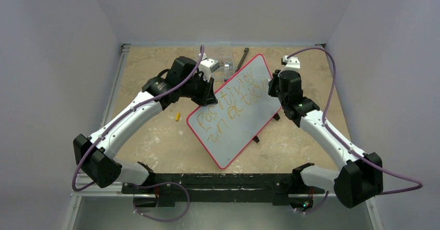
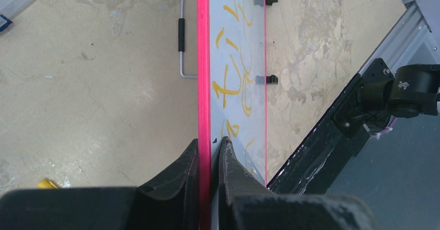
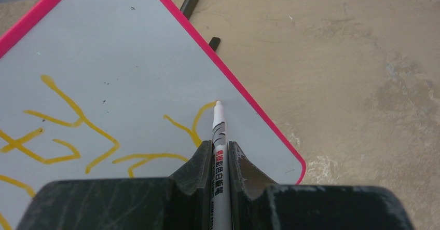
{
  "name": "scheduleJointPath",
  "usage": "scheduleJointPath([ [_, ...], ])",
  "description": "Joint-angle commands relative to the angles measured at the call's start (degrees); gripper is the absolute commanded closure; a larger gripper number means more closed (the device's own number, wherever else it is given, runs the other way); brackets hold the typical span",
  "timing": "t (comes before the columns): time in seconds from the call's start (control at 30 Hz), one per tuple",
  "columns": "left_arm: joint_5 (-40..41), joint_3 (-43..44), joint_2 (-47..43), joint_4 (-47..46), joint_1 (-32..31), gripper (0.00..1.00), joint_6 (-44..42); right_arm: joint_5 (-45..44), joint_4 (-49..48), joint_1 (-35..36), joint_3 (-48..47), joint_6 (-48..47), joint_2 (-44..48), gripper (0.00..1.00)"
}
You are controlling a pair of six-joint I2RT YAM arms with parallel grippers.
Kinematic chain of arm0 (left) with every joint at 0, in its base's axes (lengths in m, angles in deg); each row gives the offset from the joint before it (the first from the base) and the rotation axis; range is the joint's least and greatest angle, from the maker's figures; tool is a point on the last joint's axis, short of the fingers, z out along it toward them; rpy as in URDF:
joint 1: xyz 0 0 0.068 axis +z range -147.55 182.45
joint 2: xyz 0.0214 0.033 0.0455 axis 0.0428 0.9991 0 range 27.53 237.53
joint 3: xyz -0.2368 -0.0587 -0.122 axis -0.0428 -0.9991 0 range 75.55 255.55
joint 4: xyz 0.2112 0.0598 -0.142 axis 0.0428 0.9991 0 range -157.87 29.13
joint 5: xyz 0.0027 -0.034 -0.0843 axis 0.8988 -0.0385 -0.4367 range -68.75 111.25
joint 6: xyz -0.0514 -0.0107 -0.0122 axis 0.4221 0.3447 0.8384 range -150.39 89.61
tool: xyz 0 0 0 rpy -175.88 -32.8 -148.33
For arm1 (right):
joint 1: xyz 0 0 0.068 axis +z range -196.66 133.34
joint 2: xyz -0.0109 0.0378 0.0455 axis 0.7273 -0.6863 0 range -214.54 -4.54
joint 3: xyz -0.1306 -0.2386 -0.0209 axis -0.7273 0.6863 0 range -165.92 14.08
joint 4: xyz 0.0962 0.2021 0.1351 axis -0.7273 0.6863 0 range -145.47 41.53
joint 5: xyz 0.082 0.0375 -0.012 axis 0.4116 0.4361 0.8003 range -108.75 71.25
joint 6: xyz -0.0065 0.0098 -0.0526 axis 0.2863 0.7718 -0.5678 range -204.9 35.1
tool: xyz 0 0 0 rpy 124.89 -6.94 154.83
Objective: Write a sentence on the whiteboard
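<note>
Gripping from opposite sides, the two arms share the whiteboard (image 1: 234,141), which lies tilted on the tan table (image 1: 155,136), its long axis running diagonally from near centre toward the far right; the left gripper (image 2: 210,144) is closed on the red-pink frame (image 2: 203,58) of one long edge, one finger on each face of the board; the right gripper (image 3: 221,146) is clamped on a white marker (image 3: 219,131) that points straight out ahead of its jaws.

The sentence (image 1: 236,103) runs along that long axis in two orange-yellow lines, and the right arm stands at the far end of the second line, so it is plainly the nearer one to the writing.

What matters next is the marker tip (image 3: 218,104): it appears to rest on the board at the end of the last curved stroke, close to the short edge at the board's right end; only a narrow strip of bare white separates tip from frame there; more room lies ahead of the tip.

The lettering looks almost or wholly finished, so I judge that any remaining stroke must stay short and inboard, or the tip lifts straight off.
</note>
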Motion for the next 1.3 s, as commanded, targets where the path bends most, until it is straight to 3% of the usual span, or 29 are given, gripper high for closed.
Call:
scheduleJointPath([
  [0.0, 6.0, -1.0, -0.5, 4.0, -0.5, 1.0, -7.2, 1.4, -1.4, -0.1, 1.1, 0.2, 0.6, 1.0],
  [0.5, 5.8, -1.0, -0.8, 3.9, -0.9, 1.0, -7.1, 2.8, -1.5, -0.1, 7.1, 1.9, 2.8, 1.0],
  [1.27, 7.0, -1.1, -1.2, 4.0, -1.0, 1.0, -7.2, 3.2, 6.5, -0.1, 5.5, 3.1, 11.5, 1.0],
])
